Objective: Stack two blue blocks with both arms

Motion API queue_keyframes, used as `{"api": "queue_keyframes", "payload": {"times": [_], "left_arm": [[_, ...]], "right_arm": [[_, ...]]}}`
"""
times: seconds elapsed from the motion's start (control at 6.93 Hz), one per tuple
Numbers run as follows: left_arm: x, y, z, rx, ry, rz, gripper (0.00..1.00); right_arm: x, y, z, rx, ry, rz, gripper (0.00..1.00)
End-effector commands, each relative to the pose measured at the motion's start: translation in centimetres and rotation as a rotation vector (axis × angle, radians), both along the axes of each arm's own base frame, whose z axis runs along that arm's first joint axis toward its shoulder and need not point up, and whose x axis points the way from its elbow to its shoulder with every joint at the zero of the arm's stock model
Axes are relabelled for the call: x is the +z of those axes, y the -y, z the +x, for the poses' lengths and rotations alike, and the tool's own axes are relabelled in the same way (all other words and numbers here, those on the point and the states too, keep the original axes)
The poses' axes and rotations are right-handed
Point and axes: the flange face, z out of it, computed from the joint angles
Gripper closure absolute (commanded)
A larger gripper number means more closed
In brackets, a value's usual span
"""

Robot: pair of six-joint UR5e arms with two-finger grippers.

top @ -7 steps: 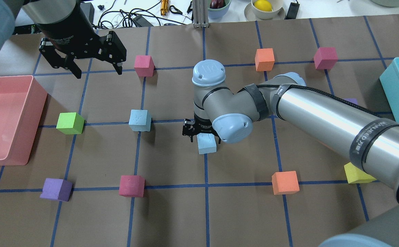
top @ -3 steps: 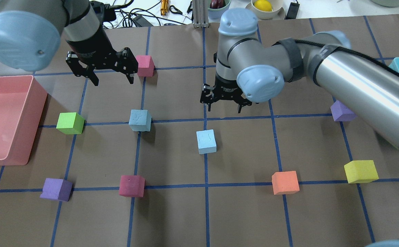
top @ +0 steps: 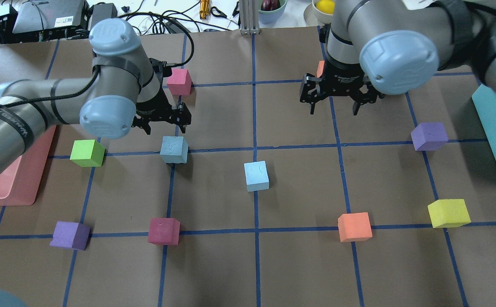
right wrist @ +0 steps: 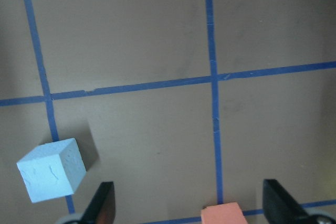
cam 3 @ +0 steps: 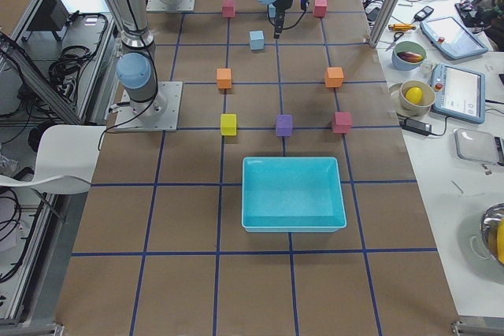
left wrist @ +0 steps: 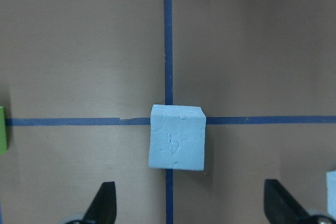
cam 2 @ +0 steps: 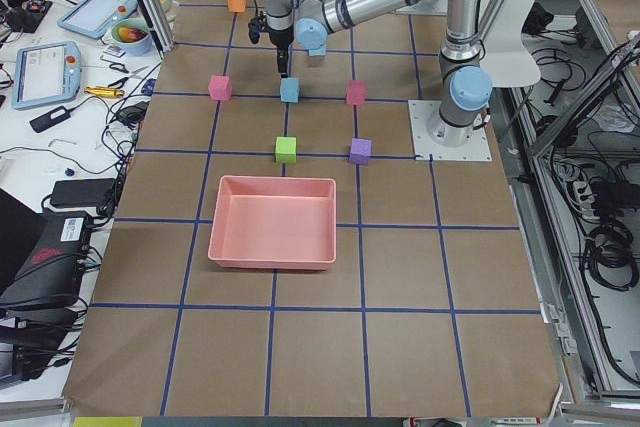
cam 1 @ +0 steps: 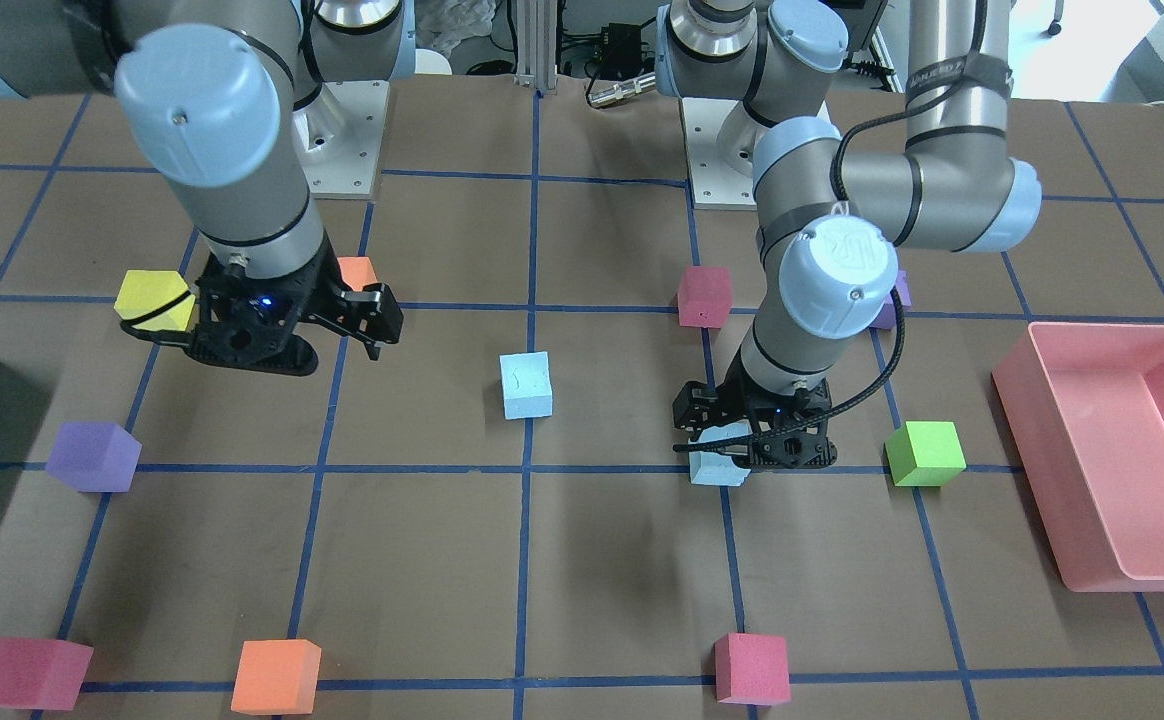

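Your left arm (top: 111,98): jaws spread wide, empty, hanging just above one blue block (top: 174,149) that sits on a tape crossing. No contact that you can see. Second blue block (top: 256,175) lies alone mid-counter (top: 214,264), well apart from the first. Your right arm (top: 397,55): jaws also wide, empty, raised off the counter near an orange cube (right wrist: 222,214).

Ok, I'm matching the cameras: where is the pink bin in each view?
Front-facing: pink bin at right edge.
Overhead: pink bin at left edge.
Exterior left: pink bin, centre.
Exterior right: absent.
Left wrist: absent.
Right wrist: absent.
Shared landmark: green cube beside it.
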Motion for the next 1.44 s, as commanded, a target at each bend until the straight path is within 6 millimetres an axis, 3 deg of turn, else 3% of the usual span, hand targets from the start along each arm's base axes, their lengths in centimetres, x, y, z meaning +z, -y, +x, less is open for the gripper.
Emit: {"api": "queue_keyframes", "payload": {"times": [0.0, 0.29, 0.43, 0.58, 0.87, 1.01, 1.15, 1.3], "left_arm": [[-5.1, -0.2, 0.0, -0.004, 0.003, 0.069, 0.00], [-6.8, 0.0, 0.0, -0.001, 0.004, 0.093, 0.00], [-6.6, 0.3, 0.0, 0.001, 0.004, 0.082, 0.48], [-6.4, 0.4, 0.0, 0.001, 0.004, 0.077, 0.70], [-5.4, 0.4, -0.3, 0.007, 0.006, 0.056, 0.73], [-3.8, -0.1, -1.9, -0.016, 0.005, 0.031, 0.73], [-1.9, -1.0, -4.2, -0.053, 0.001, 0.005, 0.72], [-0.6, -2.5, -8.1, -0.069, -0.008, -0.019, 0.71]], "right_arm": [[4.2, -2.8, -1.5, 0.023, -0.014, -0.034, 0.00], [4.4, -2.5, -3.2, -0.019, 0.031, -0.016, 0.00], [4.4, -3.0, -3.3, -0.021, 0.032, 0.012, 0.00], [4.6, -2.8, -3.7, -0.005, 0.021, 0.006, 0.00], [5.3, -2.8, -4.6, -0.006, 0.023, -0.009, 0.00], [5.9, -3.3, -4.7, -0.007, 0.026, -0.018, 0.00], [6.4, -3.4, -4.8, -0.008, 0.029, -0.029, 0.00], [7.6, -3.5, -4.9, -0.005, 0.031, -0.054, 0.00]]}}
